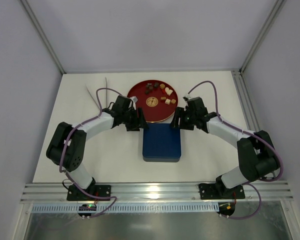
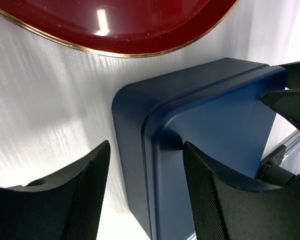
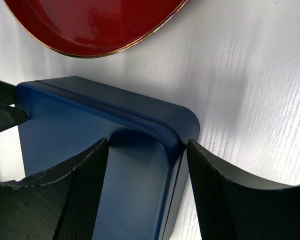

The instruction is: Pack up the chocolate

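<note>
Now | chocolate (image 1: 166, 91) on red plate (image 1: 138, 96) | beyond left end effector (image 1: 135, 122)

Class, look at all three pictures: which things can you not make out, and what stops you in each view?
1. Under the navy lid: hidden in every view by the lid itself.
2. The chocolate: too small in the top view to count; wrist views crop the red plate.
3. Whether left claw or right claw touches the lid: wrist views leave it unclear.
</note>
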`<state>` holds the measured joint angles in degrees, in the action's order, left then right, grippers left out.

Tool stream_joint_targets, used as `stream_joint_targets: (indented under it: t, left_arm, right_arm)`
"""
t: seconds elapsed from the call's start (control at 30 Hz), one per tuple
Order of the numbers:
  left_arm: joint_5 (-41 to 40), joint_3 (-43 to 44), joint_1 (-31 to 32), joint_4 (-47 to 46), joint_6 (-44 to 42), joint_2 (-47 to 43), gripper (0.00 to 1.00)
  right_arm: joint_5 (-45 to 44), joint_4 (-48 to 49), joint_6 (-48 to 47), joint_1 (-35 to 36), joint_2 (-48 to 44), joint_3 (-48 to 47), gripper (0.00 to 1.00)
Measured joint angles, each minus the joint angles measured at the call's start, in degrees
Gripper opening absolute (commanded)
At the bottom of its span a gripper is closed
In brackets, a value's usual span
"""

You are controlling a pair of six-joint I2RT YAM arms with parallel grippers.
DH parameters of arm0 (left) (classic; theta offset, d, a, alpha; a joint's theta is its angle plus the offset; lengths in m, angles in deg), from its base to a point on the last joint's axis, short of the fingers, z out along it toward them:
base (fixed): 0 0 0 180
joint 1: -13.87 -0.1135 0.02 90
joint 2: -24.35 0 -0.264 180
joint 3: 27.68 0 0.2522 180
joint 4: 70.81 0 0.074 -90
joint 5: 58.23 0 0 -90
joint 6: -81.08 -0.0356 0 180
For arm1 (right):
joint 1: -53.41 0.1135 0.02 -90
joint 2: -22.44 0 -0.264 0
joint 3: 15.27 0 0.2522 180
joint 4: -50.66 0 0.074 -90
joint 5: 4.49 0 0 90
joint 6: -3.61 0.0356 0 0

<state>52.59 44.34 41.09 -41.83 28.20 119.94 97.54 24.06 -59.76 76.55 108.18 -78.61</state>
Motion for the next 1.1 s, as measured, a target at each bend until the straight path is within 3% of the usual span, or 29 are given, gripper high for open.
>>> stream_joint_targets:
  t: [1.1]
  left_arm:
    - [1.3, 1.5, -1.7, -4.1, 5.7, 3.8, 0.47]
  right_arm:
    - [2.1, 7.8, 2.1, -1.2, 1.6, 2.8, 0.62]
